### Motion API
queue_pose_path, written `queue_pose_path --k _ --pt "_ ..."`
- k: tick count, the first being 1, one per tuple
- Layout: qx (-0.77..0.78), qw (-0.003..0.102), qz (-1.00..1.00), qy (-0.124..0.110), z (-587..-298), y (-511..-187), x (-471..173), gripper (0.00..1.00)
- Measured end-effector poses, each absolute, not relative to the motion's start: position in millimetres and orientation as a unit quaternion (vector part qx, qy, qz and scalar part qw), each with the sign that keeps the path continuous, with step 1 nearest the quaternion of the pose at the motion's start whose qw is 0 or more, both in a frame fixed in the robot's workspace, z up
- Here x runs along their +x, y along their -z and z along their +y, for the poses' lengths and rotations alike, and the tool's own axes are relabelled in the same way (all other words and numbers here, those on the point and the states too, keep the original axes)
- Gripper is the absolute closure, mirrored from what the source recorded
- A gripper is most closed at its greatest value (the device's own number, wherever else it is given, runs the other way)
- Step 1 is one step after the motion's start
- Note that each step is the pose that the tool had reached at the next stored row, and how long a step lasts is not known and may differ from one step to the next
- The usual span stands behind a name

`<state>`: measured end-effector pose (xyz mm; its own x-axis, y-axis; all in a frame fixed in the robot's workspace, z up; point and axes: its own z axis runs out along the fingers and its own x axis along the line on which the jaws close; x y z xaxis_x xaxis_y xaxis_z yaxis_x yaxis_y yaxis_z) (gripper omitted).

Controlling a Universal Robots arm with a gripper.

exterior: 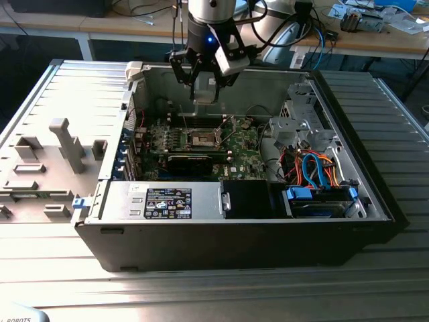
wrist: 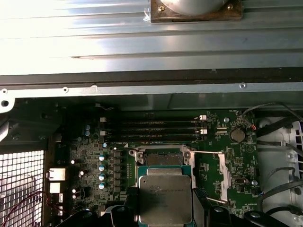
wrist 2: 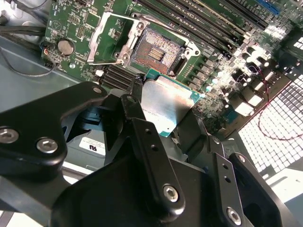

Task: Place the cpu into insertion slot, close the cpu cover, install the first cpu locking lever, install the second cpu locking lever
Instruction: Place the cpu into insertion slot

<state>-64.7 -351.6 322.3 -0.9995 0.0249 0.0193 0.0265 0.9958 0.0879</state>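
Cpu [wrist 2: 166,105] held clear of open insertion slot [wrist 2: 158,49]

From the exterior view's left to its right: one grey fixture tray [exterior: 40,181], carrying several upright grey blocks, lies on the ribbed metal table [exterior: 201,288]; just beside it sits one black computer case [exterior: 234,241], open at the top; the table runs on past the case. Inside the case, in the same order: one silver power supply [exterior: 167,200] with a label along the near wall; one green motherboard [exterior: 248,153] on the floor; one blue-fronted drive [exterior: 315,200] at the right end, under a bundle of orange and blue cables [exterior: 315,168]. One arm [exterior: 211,13] stands over the case's far wall; its one gripper [exterior: 205,82] hangs over the motherboard; the jaws pinch the single cpu by two opposite edges, one black finger [wrist 2: 135,97] on each side; the chip's silvery top shows in both wrist views. The cpu is in the air, apart from the board, above and near the one insertion slot; in the first wrist view the cpu [wrist: 165,198] overlaps part of the slot. The slot's dark centre lies uncovered inside its silvery rim; the one cpu cover [wrist 2: 96,39], a thin metal frame, is swung open beside the slot, touching its rim. Near the cover's outer edge sits one round coin cell [wrist 2: 65,46]; a bank of long black memory slots [wrist 2: 203,23] runs along another side of the slot.
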Motion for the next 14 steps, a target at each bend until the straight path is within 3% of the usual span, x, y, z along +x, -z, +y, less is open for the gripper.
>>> queue_pose_path --k 14 --pt "-0.013 0.009 -0.999 0.044 -351.6 -314.6 -65.0 0.46"
